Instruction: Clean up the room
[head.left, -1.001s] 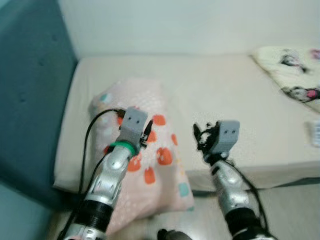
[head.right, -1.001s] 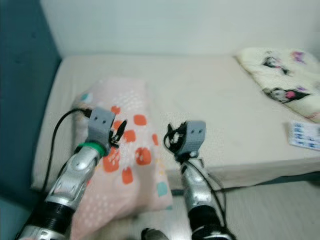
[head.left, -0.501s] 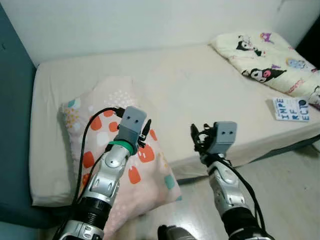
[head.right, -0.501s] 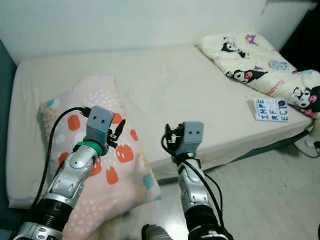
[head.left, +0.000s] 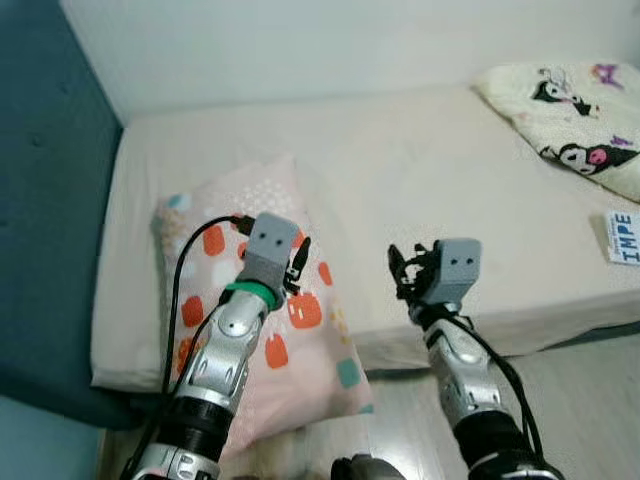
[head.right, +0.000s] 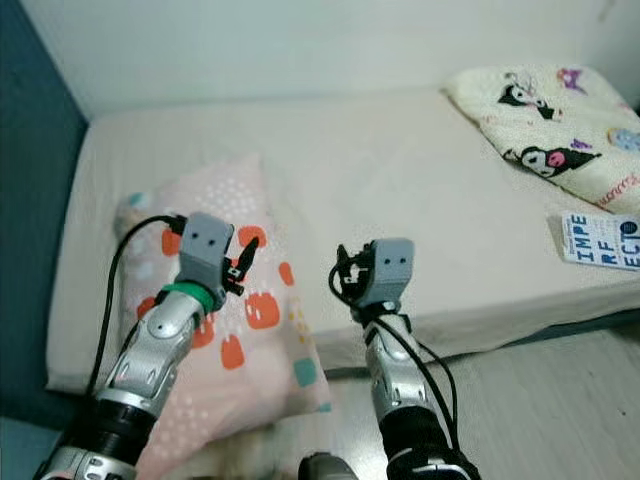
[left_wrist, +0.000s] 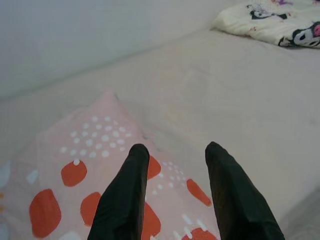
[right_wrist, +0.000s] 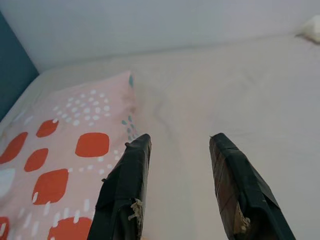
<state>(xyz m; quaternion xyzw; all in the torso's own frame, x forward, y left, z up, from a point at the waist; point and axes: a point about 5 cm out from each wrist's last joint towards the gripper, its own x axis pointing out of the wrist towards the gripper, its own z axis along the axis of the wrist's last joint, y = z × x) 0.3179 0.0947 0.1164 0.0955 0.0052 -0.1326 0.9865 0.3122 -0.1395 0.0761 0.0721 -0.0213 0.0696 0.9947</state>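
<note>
left gripper (left_wrist: 175, 150) hovers above the pink pillow (head.left: 240, 200) on the bed (head.left: 420, 170), fingers apart, empty. right gripper (right_wrist: 180, 142) hovers beside it, fingers apart, empty.

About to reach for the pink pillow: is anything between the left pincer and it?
Nothing visible. The left pincer, fingers apart and empty, hovers directly over the pink pillow, which hangs off the mattress edge.
</note>
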